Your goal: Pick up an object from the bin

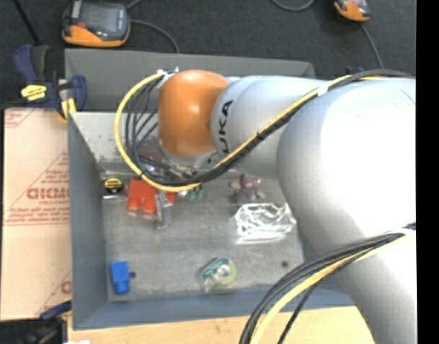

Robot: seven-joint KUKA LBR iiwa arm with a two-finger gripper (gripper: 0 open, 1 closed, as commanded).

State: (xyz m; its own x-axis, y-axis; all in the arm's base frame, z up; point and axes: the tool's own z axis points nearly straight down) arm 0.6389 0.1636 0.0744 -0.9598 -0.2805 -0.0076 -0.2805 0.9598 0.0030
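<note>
The claw [162, 208] is seen lowered into the upper left part of the bin [87, 228], beneath the orange cover [187, 113] of the arm. Whether it is wide or narrow cannot be told. It is set at the right edge of a red block [138, 198], which lies on the bin floor near the left wall. The block's right end is hidden by the claw, so its long axis is not fully shown; the part that is seen appears to run left to right across the view. Just to its upper left a small yellow and black thing [113, 185] is found. Well apart are placed a blue piece [120, 276], a crumpled clear wrapper [261, 221] and a greenish round thing [218, 271].
</note>
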